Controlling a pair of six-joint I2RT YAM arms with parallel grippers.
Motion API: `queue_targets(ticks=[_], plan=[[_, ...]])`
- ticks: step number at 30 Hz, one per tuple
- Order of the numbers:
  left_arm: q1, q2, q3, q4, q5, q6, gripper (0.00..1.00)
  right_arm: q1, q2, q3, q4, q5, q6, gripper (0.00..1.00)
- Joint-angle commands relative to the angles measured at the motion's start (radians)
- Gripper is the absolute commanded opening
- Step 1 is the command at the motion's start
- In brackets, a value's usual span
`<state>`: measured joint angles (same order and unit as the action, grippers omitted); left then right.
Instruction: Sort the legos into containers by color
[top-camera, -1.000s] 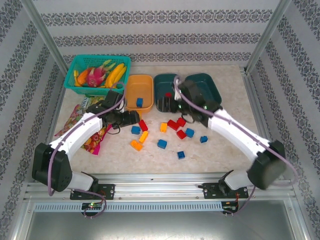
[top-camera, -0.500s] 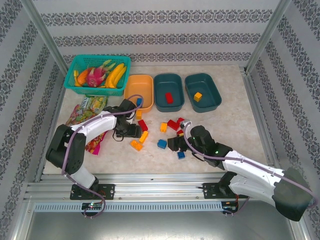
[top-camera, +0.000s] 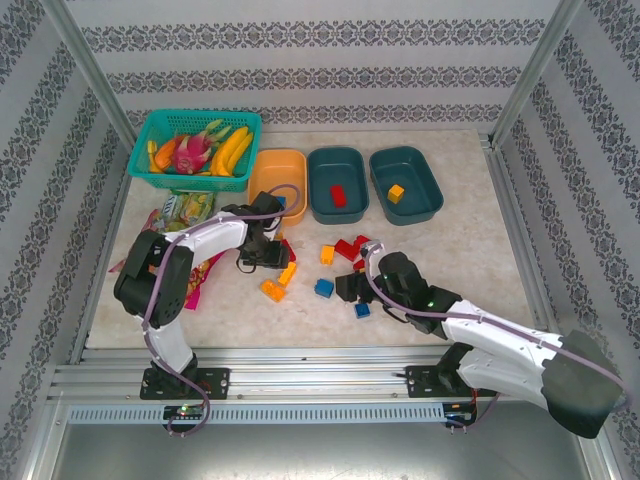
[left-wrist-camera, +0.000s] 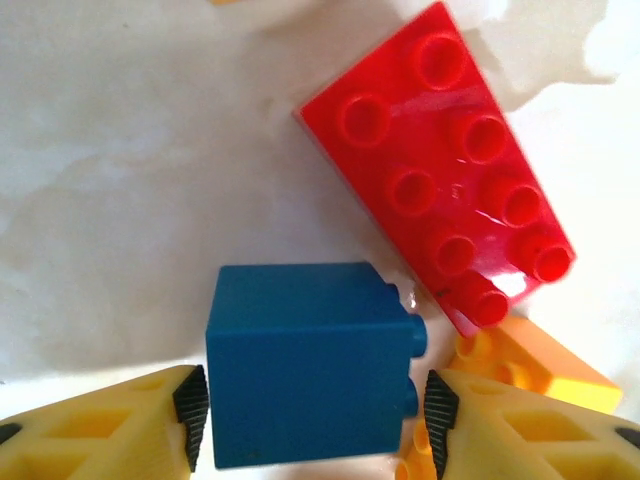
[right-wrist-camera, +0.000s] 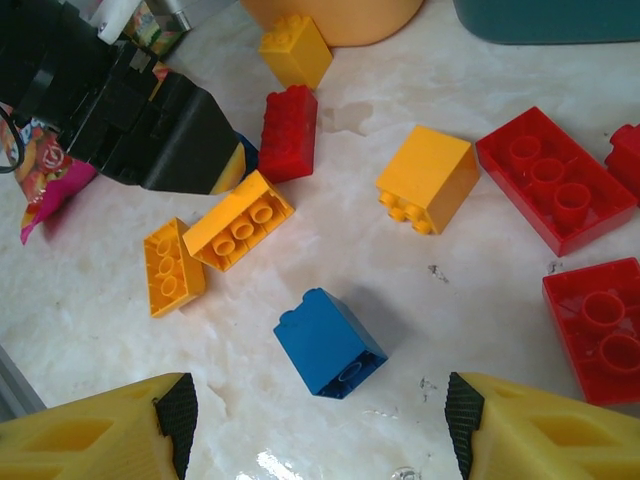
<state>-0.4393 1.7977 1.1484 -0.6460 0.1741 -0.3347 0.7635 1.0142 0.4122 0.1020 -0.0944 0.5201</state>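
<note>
Legos (top-camera: 345, 248) in red, blue and yellow-orange lay scattered on the bench (top-camera: 460, 240) in front of three bins. The left gripper (left-wrist-camera: 315, 410) was down at the bench with a blue brick (left-wrist-camera: 305, 365) between its fingers, both dark pads (left-wrist-camera: 190, 415) closing on the brick's sides but not yet touching them; a red eight-stud brick (left-wrist-camera: 440, 175) lay just beyond it and an orange brick (left-wrist-camera: 520, 370) just beside it. The right gripper (right-wrist-camera: 320, 440) was spread wide and held nothing, with a second blue brick (right-wrist-camera: 330, 343) lying on its side ahead of the fingertips, untouched. At the back, the orange bin (top-camera: 262, 170) stood beside the middle teal bin (top-camera: 318, 195), which held a red brick (top-camera: 338, 195), and the right teal bin (top-camera: 425, 190) held a yellow-orange brick (top-camera: 396, 193).
</note>
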Motion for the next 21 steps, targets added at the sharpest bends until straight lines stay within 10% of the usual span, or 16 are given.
queue_targets(ticks=[1,8,21], plan=[[-0.012,0.033,0.035,0.006,-0.029,0.028,0.53,0.003,0.018,0.039,0.017,-0.006,0.001,0.68],[-0.012,0.009,0.038,-0.019,-0.056,0.025,0.34,0.001,0.042,0.068,0.015,-0.005,-0.001,0.68],[0.021,-0.094,0.284,-0.197,-0.088,-0.041,0.33,0.003,0.121,0.301,-0.029,0.126,-0.04,0.68]])
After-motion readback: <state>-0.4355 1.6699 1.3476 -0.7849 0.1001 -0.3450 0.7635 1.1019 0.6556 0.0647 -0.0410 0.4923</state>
